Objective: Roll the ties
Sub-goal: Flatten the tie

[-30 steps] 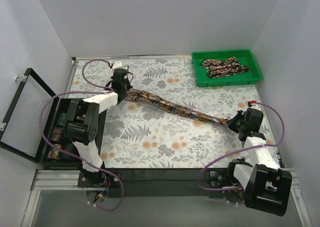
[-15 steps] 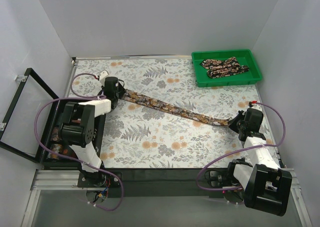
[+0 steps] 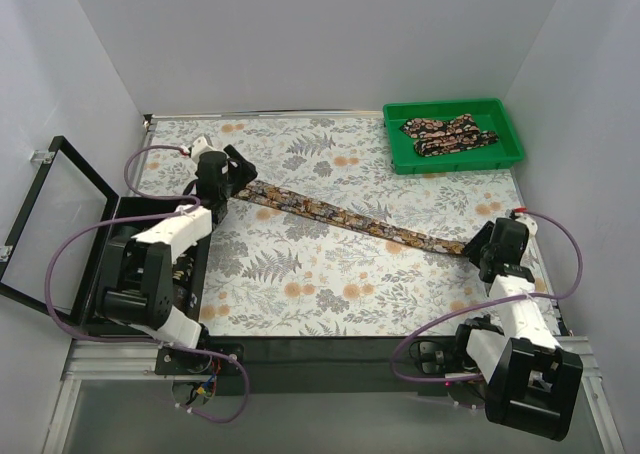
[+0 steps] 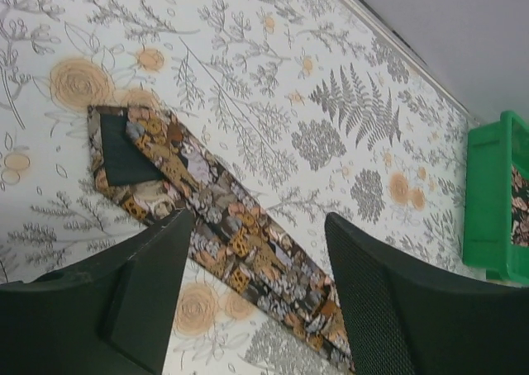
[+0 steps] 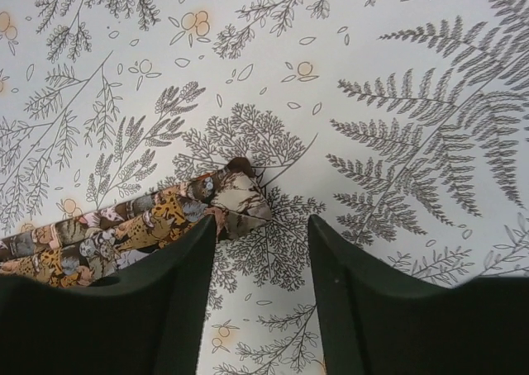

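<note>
The dark paisley-print fabric necktie (image 3: 350, 214) lies flat, stretched from far left to near right across the fern-patterned tablecloth (image 3: 330, 284). The left gripper (image 3: 232, 177) and right gripper (image 3: 478, 242) hover at its ends, jaws apart and empty. Rolling seems not yet begun, and more ties (image 3: 447, 134) lie in the green plastic tray (image 3: 460, 162).

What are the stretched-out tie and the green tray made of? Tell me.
Tie: soft printed fabric, fairly matte, maybe silk or polyester; it lies limp, its tip folded back showing a dark lining. Green tray: probably moulded plastic, going by its smooth walls, uniform colour and rounded rim.
</note>
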Available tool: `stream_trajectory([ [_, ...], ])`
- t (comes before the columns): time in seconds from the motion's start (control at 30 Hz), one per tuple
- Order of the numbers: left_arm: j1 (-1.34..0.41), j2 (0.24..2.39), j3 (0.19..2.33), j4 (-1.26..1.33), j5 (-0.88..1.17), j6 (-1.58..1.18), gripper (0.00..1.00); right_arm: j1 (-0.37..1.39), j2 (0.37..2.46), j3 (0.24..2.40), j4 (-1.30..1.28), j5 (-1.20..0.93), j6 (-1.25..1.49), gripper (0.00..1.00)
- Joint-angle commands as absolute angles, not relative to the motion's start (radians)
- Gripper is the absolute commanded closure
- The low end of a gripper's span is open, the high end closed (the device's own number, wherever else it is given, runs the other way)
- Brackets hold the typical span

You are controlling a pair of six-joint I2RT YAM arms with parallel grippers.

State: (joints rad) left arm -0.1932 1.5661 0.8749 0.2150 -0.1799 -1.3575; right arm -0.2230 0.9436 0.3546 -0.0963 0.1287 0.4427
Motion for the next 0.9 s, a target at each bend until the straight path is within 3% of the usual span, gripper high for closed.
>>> stream_trajectory([
  [0.0,-0.216,1.480,0.845,0.106,-0.108,-1.381,0.39,-0.229,0.894,0.423,-0.143,0.207,0.439,0.52],
  [0.13,-0.233,1.404,0.850,0.008,-0.066,-1.352,0.21,-0.219,0.884,0.466,-0.149,0.135,0.407,0.48],
  [0.2,-0.242,1.381,0.854,-0.027,-0.051,-1.339,0.17,-0.206,0.882,0.480,-0.150,0.083,0.384,0.47],
  [0.33,-0.255,1.329,0.876,-0.122,-0.009,-1.298,0.16,-0.149,0.897,0.509,-0.167,0.049,0.342,0.48],
  [0.47,-0.259,1.275,0.861,-0.170,-0.002,-1.220,0.16,-0.100,0.957,0.526,-0.178,0.017,0.328,0.54],
  [0.67,-0.259,1.236,0.825,-0.179,-0.041,-1.152,0.19,-0.097,1.049,0.532,-0.179,0.026,0.330,0.66],
  [0.87,-0.259,1.261,0.830,-0.190,-0.028,-1.128,0.20,-0.135,1.155,0.546,-0.183,0.072,0.340,0.69],
])
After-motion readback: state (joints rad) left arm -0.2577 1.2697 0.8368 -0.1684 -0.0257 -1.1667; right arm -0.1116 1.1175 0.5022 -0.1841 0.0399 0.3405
